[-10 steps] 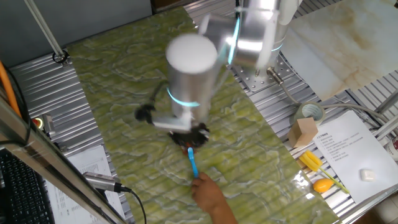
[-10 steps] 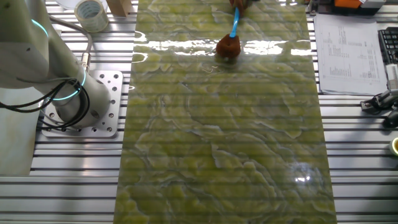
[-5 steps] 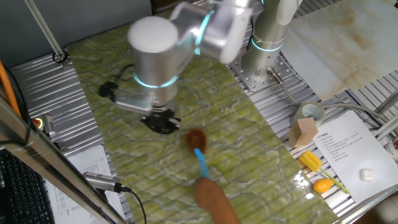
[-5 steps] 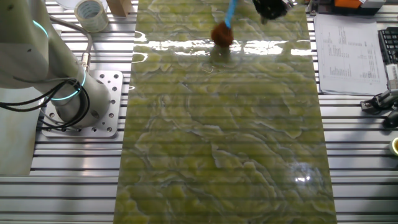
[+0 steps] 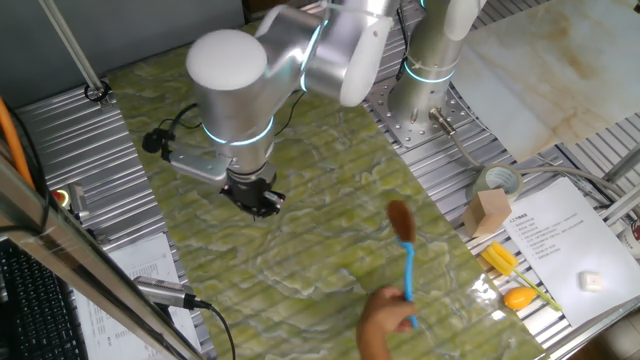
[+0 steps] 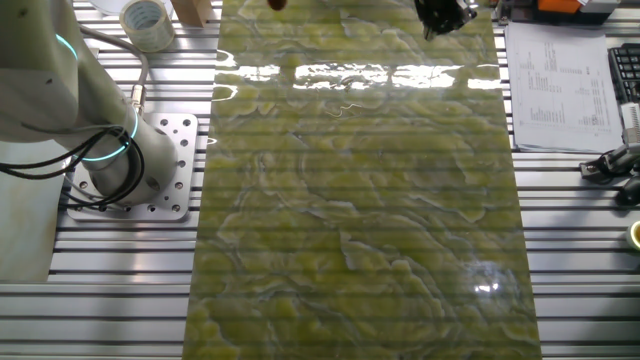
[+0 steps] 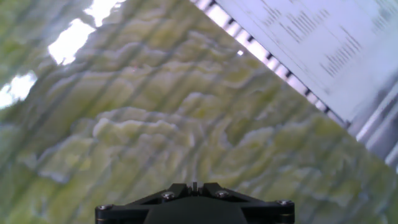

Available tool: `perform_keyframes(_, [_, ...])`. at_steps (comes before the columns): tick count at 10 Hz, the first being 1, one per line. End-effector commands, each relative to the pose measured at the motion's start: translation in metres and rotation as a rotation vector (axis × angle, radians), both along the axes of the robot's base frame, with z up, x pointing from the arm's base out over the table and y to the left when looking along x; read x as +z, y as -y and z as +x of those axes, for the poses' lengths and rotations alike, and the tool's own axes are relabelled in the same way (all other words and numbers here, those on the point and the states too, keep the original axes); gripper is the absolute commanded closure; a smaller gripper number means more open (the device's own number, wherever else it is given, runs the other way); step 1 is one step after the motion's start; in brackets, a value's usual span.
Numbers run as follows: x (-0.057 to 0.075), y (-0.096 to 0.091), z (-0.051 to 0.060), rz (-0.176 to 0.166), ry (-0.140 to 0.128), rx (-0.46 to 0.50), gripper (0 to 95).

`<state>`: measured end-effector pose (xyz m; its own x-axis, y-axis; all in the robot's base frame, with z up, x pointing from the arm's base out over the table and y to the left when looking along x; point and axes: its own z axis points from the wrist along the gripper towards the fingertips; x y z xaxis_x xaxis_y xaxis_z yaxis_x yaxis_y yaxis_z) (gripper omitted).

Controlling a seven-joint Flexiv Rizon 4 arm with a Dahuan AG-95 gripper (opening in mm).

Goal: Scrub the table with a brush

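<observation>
brush [image 5: 403, 243] held by a person, apart from hand [image 5: 256, 200] | hand opening: cannot tell

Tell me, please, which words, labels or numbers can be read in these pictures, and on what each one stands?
No text can be read.
Printed sheet beside the table: lines of print, too small and blurred.
Printed sheet in the other fixed view: rows of print, too small.
Printed sheet in the hand view: blurred lines only.
Brush, tape roll: no visible marking.
</observation>
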<state>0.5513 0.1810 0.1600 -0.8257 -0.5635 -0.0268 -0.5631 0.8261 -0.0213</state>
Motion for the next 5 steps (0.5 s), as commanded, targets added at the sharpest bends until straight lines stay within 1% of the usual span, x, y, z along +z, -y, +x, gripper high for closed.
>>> perform_keyframes(1, [-0.001, 0.001, 0.000, -0.003, 0.073, -0.296, 95.0])
perform_keyframes(2, [-0.002, 0.008, -0.001, -0.034, 0.073, -0.294, 95.0])
perform_keyframes(3, [-0.002, 0.017, 0.003, -0.046, 0.074, -0.284, 95.0])
perform_keyframes(4, [0.000, 0.029, 0.007, -0.040, 0.073, -0.276, 95.0])
perform_keyframes(5, [0.005, 0.054, 0.014, -0.024, 0.069, -0.275, 95.0])
